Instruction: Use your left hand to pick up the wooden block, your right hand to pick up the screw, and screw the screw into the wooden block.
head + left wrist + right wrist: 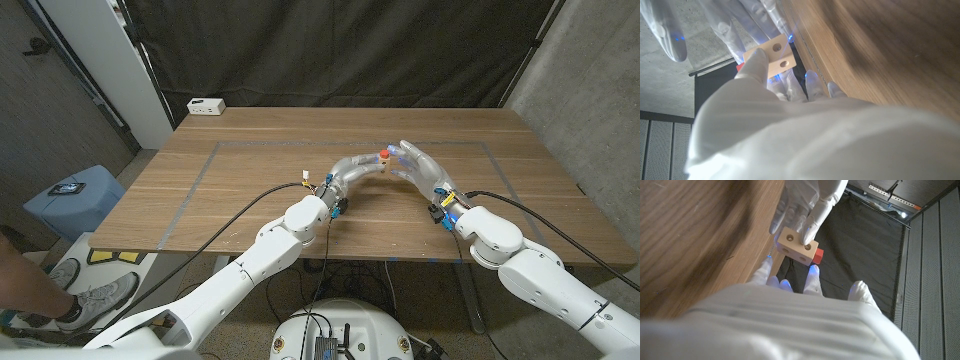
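The wooden block [796,247] is held up above the table [250,190], near its middle, pinched by the fingers of the left hand [352,172]; in both wrist views two round holes are seen in one face of the block. The right hand [422,167] is brought in against the left, its fingertips [814,271] just beside the block. A small red piece, taken to be the screw [818,255], is seen at the block's far edge and, in the head view, between the two hands. The right hand is open and does not have hold of it. Several things could go wrong from here. The block appears to be held only at its edges, so it could be turned or pushed out of the left hand's pinch if the screw is pressed in off the hole's line. If the screw is started at a tilt, it would probably jam or skid across the wood. The hands are crowded close together, so a finger could be caught against the block while twisting, and a loosened screw would likely be dropped onto the table.
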You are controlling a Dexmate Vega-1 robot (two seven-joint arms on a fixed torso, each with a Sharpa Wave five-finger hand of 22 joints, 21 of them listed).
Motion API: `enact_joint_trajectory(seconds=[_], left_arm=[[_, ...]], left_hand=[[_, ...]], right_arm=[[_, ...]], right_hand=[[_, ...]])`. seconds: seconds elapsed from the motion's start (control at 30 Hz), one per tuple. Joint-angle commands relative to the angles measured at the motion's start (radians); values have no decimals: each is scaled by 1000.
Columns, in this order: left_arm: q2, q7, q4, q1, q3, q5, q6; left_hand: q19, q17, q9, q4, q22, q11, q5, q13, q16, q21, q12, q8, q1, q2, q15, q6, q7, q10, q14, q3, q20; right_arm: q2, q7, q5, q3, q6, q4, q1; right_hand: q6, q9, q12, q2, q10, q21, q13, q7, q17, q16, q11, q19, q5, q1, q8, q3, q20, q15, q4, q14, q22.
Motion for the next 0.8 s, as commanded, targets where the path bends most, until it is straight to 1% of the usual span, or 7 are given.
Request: enact_joint_trajectory(seconds=[0.03,0.27,0.67,0.8], left_arm=[[-1,0,3,-1,0,-3,4],[-6,-2,13,-7,0,-4,3],[-14,-7,30,-20,2,-7,3],[-16,-8,33,-21,2,-8,5]], left_hand=[[6,2,3,4,4,0,6,3,5,3,6,4,-1,10,-55,9,0,10,3,6,6],[6,2,3,4,4,0,6,3,5,3,6,4,-2,10,-55,8,0,10,3,6,6],[6,3,3,5,4,1,6,3,5,3,6,5,-4,11,-55,9,-1,9,2,5,5],[5,2,3,5,4,1,6,3,5,3,6,4,-3,11,-55,8,-1,9,3,5,6]], right_arm=[[4,11,5,-9,0,8,13],[4,16,7,-12,2,11,17],[5,16,13,-15,1,12,16],[5,15,18,-15,-3,9,14]], right_hand=[[-2,-1,-3,-2,-10,-2,3,-5,2,-3,-1,-9,4,-3,2,3,3,8,4,-26,3],[3,-1,-3,-2,-13,-1,3,-11,2,-3,-5,-11,4,-5,6,3,4,8,5,-28,3],[18,-2,0,0,-10,1,3,-9,2,-2,-6,-9,5,-6,13,5,6,7,5,-27,3],[23,-2,1,0,-8,4,3,-6,1,-1,-9,-2,5,-5,15,6,2,6,4,-25,3]])
